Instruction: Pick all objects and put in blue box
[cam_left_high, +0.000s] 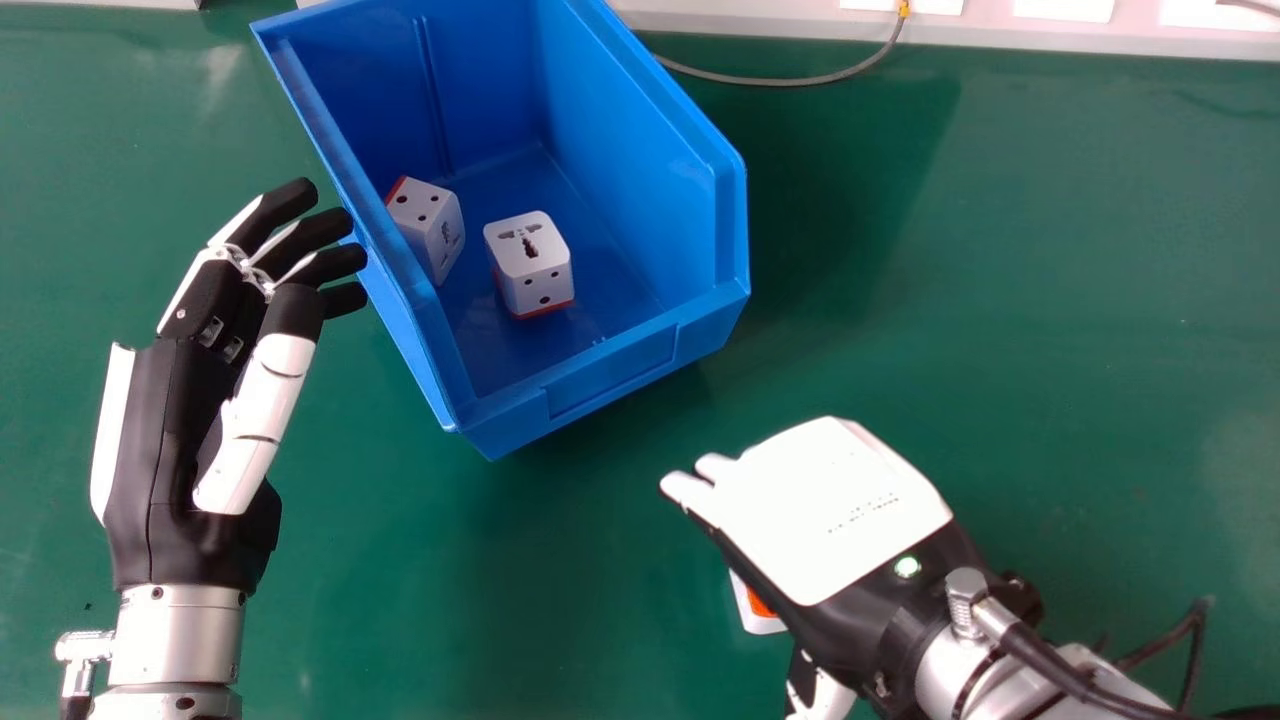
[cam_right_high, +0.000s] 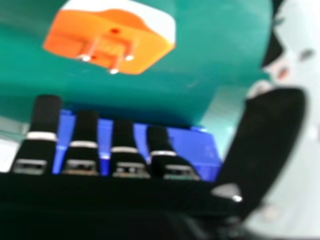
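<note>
**Orange-and-white plastic plug adapter (cam_left_high: 757, 610) on the thumb side of my right hand (cam_left_high: 830, 510)**

I have the adapter on the green tabletop (cam_left_high: 420, 590), partly tucked under the right hand and showing at its left edge in the head view. In the right hand view its orange face, with metal prongs (cam_right_high: 114, 64), is turned toward me, and my fingers (cam_right_high: 86, 135) are extended, the thumb (cam_right_high: 272, 125) well apart from them, holding nothing. The hand covers too much for me to tell the adapter's long axis. I judge that the next move is to bring that gap around the body, minding the prongs. The blue plastic box (cam_left_high: 735, 240) lies ahead and to the left, two white cube-shaped adapters (cam_left_high: 530, 262) inside. My left hand (cam_left_high: 170, 430), relaxed and empty, is beside its left wall, farther from this pick.
</note>
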